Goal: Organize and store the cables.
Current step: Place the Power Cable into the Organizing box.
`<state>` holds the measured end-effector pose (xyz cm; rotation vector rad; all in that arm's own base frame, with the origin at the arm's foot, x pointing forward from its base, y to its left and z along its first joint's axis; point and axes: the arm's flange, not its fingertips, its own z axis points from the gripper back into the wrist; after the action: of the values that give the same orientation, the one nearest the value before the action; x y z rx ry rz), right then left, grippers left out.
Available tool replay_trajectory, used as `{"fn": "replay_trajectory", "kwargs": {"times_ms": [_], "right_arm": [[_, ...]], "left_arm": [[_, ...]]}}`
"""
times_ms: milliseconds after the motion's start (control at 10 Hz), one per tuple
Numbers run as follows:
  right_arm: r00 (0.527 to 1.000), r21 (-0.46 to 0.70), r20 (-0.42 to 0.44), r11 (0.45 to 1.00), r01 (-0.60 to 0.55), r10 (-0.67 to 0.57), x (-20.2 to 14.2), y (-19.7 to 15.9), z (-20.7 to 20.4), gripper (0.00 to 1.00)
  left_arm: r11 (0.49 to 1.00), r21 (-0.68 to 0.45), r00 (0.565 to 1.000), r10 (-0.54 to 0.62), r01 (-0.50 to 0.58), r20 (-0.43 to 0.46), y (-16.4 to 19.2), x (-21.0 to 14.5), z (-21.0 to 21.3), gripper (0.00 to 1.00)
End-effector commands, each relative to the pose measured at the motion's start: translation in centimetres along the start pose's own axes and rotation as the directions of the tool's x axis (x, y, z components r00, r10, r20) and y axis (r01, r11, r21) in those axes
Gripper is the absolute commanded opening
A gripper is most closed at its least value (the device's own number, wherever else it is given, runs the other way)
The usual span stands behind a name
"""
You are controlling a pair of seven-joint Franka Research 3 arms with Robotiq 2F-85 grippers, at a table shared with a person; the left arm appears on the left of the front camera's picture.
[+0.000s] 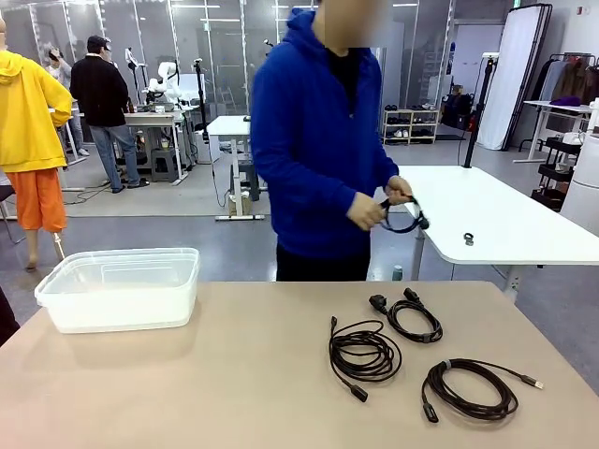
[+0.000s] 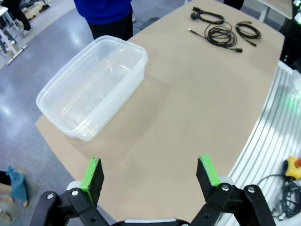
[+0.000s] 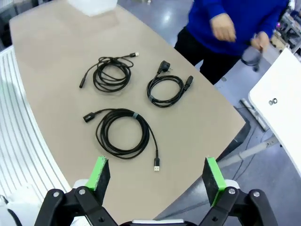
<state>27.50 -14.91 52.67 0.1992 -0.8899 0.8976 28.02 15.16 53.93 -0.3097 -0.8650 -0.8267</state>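
Left gripper (image 2: 149, 162) hangs wide open over the worktop (image 2: 188, 117), gripping nothing. Right gripper (image 3: 156, 162) gapes just as wide above the coiled cables (image 3: 120, 114), touching none.

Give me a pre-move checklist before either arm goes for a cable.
1. Left gripper open: ok.
2. Right gripper open, above the cables: ok.
3. Bin lidless and empty: ok.
4. Coiled and apart on the table: middle cable, far cable, silver-tipped cable: ok.
5. Person's hands off the table, beyond its far edge: ok.
6. Fourth cable set down for pickup: not ok, it is in the person's hands.
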Motion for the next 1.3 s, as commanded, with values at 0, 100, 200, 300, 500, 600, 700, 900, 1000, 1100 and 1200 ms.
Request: {"fn": "replay_trajectory", "kwargs": {"times_ms": [0, 100, 200, 300, 500, 600, 700, 900, 1000, 1100, 1200], "right_arm": [[0.983, 0.028, -0.15, 0.994, -0.101, 0.104, 3.2, -0.8, -5.8, 1.0], [0.972, 0.044, -0.194, 0.991, -0.127, 0.133, 4.4, -0.7, -7.9, 1.0], [0.966, 0.067, -0.209, 0.988, -0.142, 0.153, 5.0, -0.6, -9.4, 1.0], [0.958, 0.1, -0.229, 0.983, -0.152, 0.172, 5.5, -0.6, -11.5, 1.0], [0.919, 0.145, -0.297, 0.964, -0.224, 0.258, 6.3, -0.4, -16.7, 1.0], [0.906, 0.187, -0.302, 0.95, -0.249, 0.297, 6.4, -0.3, -18.7, 1.0], [0.883, 0.213, -0.322, 0.935, -0.283, 0.341, 6.4, 0.0, -20.4, 1.0], [0.873, 0.25, -0.32, 0.922, -0.296, 0.368, 6.3, 0.4, -22.2, 1.0], [0.866, 0.257, -0.33, 0.919, -0.3, 0.375, 6.1, 0.8, -22.5, 1.0], [0.879, 0.246, -0.34, 0.934, -0.26, 0.335, 6.3, 1.2, -21.8, 1.0], [0.879, 0.246, -0.34, 0.934, -0.26, 0.335, 6.3, 1.2, -21.8, 1.0]], "left_arm": [[1.0, -0.005, 1.0, -0.013, 0.013, 0.004, 0.0, 0.0, 0.0, 1.0], [1.0, -0.005, 1.0, -0.013, 0.013, 0.004, 0.0, 0.0, 0.0, 1.0], [1.0, -0.005, 1.0, -0.013, 0.013, 0.004, 0.0, 0.0, 0.0, 1.0], [1.0, -0.005, 1.0, -0.013, 0.013, 0.004, 0.0, 0.0, 0.0, 1.0], [1.0, -0.005, 1.0, -0.013, 0.013, 0.004, 0.0, 0.0, 0.0, 1.0], [1.0, -0.005, 1.0, -0.013, 0.013, 0.004, 0.0, 0.0, 0.0, 1.0], [1.0, -0.005, 1.0, -0.013, 0.013, 0.004, 0.0, 0.0, 0.0, 1.0], [1.0, -0.005, 1.0, -0.013, 0.013, 0.004, 0.0, 0.0, 0.0, 1.0], [1.0, -0.005, 1.0, -0.013, 0.013, 0.004, 0.0, 0.0, 0.0, 1.0], [1.0, -0.005, 1.0, -0.013, 0.013, 0.004, 0.0, 0.0, 0.0, 1.0], [1.0, -0.005, 1.0, -0.013, 0.013, 0.004, 0.0, 0.0, 0.0, 1.0]]}}
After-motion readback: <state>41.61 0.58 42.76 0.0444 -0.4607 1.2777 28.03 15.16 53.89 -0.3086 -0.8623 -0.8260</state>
